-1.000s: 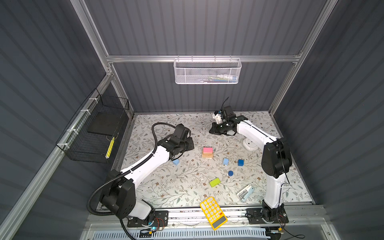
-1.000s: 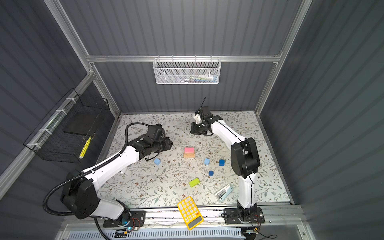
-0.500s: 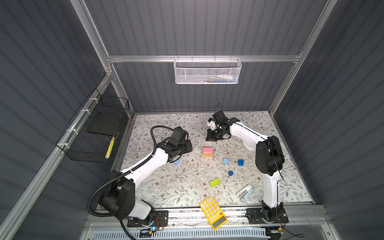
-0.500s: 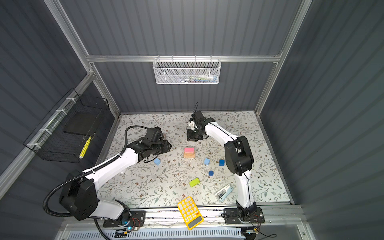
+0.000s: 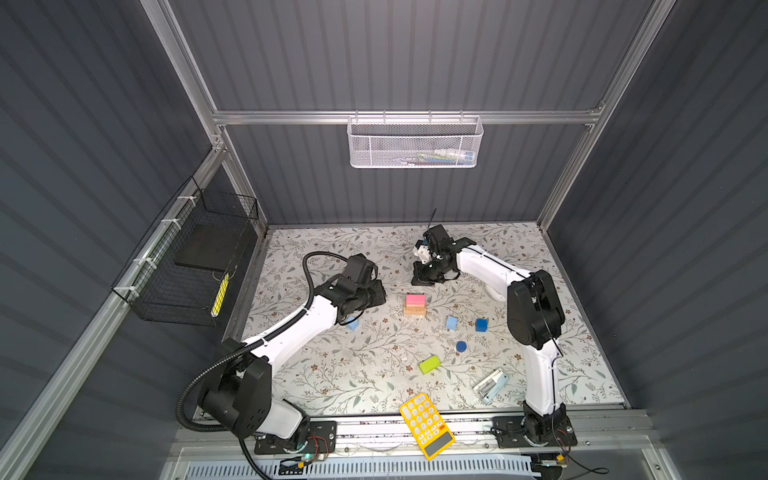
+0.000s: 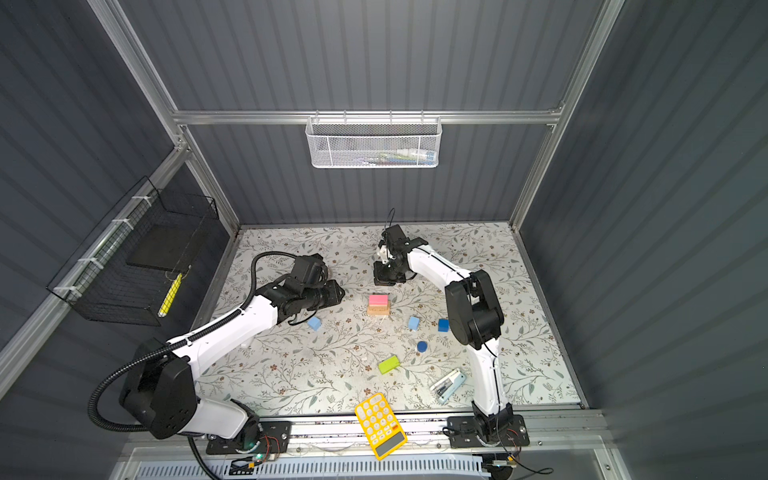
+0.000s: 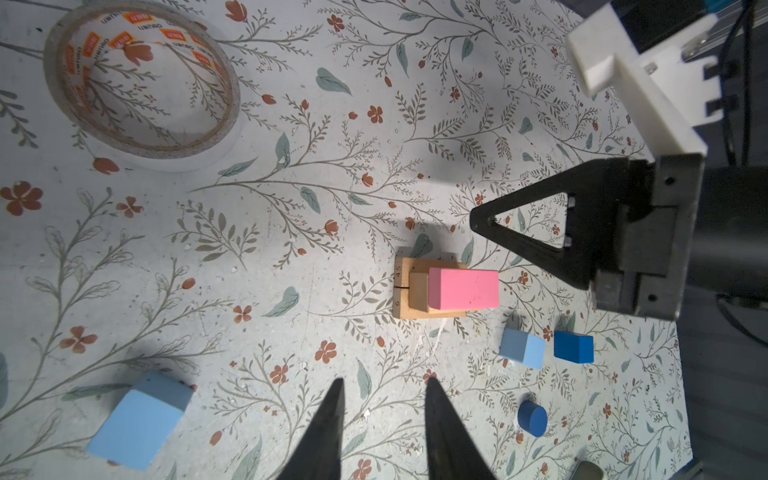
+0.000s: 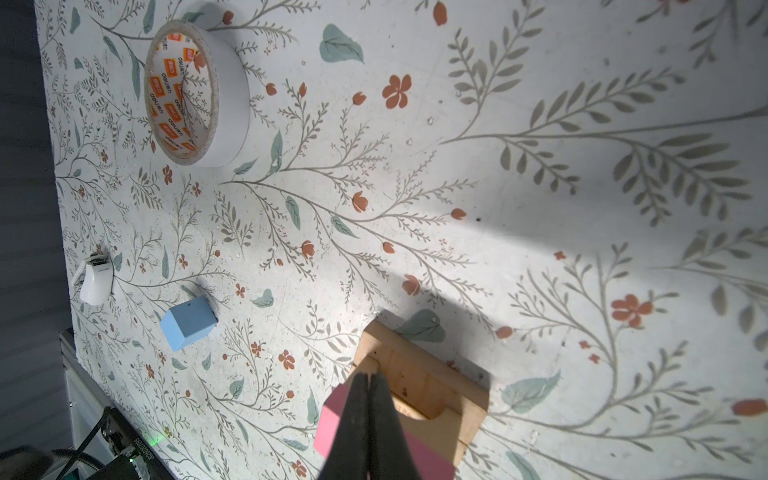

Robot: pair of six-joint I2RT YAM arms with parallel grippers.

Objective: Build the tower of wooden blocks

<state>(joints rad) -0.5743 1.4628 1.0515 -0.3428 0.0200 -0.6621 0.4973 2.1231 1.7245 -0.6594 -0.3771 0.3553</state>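
The tower [image 5: 415, 305] [image 6: 379, 305] is a pink bar [image 7: 463, 289] lying on tan bars [image 7: 403, 291] in mid table. My right gripper [image 5: 422, 278] [image 8: 368, 376] is shut and empty, just behind the tower, with its tips over the pink bar's end [image 8: 332, 419]. My left gripper [image 5: 376, 291] [image 7: 384, 382] is open and empty, left of the tower. Loose on the table are two light-blue cubes [image 5: 352, 323] [image 5: 451, 323], a dark-blue cube [image 5: 481, 325], a dark-blue cylinder [image 5: 461, 346] and a lime-green bar [image 5: 429, 364].
A yellow calculator [image 5: 427, 424] lies over the front edge and a pale-blue stapler [image 5: 491, 384] at the front right. A tape roll [image 7: 141, 83] [image 8: 199, 91] lies behind and to the left of the tower. A black wire basket [image 5: 195, 266] hangs on the left wall.
My right gripper, still shut, has moved from the back of the table forward and down to the tower. The left gripper has hardly shifted.
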